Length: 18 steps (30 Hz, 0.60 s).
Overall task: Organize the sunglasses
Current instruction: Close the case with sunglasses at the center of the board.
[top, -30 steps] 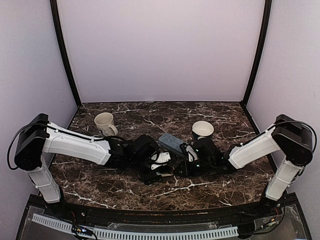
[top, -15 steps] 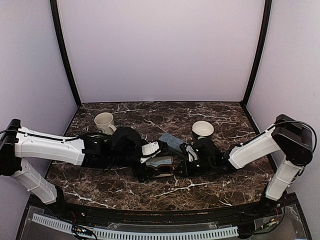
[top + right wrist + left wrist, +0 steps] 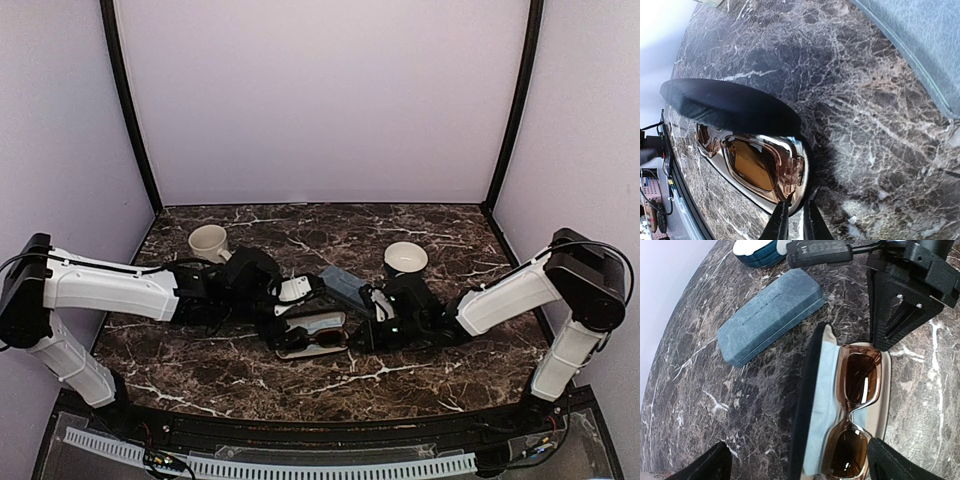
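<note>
A pair of sunglasses (image 3: 857,400) with a translucent brown frame and amber-brown lenses lies folded in an open black case (image 3: 807,390), on a light blue cloth (image 3: 827,385). My left gripper (image 3: 802,467) hangs open just left of and above the case, its fingers wide on either side and nothing between them. My right gripper (image 3: 796,207) is shut on the rim of the case's right end, beside the sunglasses (image 3: 752,162). In the top view the case (image 3: 315,335) sits between the two grippers. A closed blue-grey case (image 3: 771,315) lies just behind it.
A cream mug (image 3: 208,243) stands at the back left and a white bowl (image 3: 405,258) at the back right, close behind the right arm. The blue-grey case (image 3: 345,287) lies slantwise between the arms. The marble table (image 3: 420,380) is walled on three sides.
My left gripper has pulled back to the left off the case and opened wider, leaving the sunglasses lying in it. The right arm has stayed at the case's end.
</note>
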Each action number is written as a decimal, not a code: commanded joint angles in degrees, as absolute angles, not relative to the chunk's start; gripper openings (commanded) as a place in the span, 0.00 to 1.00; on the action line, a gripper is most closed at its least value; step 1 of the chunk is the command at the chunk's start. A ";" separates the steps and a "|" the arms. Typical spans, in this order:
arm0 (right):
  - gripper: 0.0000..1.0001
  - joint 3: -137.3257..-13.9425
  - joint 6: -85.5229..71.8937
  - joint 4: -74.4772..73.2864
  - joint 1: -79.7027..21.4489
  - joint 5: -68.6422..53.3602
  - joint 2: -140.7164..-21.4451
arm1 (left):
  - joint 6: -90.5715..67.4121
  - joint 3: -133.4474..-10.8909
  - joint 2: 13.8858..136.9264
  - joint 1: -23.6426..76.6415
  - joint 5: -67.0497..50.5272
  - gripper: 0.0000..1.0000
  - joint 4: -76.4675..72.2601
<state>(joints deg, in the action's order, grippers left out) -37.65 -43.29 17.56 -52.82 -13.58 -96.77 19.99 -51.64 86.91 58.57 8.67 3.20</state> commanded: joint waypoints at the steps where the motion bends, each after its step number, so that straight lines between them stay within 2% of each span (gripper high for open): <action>1: 0.11 -39.56 -42.30 16.89 -53.09 -12.38 -97.28 | 20.07 -54.39 87.58 56.81 5.45 0.96 4.84; 18: 0.05 -41.16 -41.75 15.09 -53.09 -11.78 -97.85 | 15.22 -57.72 91.90 56.34 -4.09 0.98 8.87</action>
